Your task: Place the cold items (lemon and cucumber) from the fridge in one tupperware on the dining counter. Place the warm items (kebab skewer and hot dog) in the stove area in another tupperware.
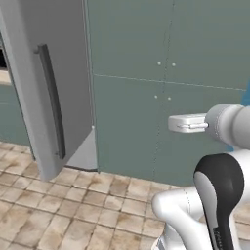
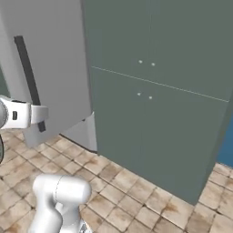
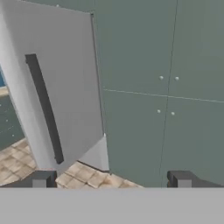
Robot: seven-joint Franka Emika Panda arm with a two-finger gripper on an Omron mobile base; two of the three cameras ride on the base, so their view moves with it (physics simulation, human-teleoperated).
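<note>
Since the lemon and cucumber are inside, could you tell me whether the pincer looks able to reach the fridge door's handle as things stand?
Probably yes: the open pincer faces the handle with nothing between them, though a gap remains.

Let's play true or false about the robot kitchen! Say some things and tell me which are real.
1. The fridge door has a dark handle. True.
2. The gripper is squeezing a lemon. False: it is open and holds nothing.
3. The floor is tiled. True.
4. The cabinets are red. False: they are grey-green.
5. The cabinets have small knobs. True.
</note>
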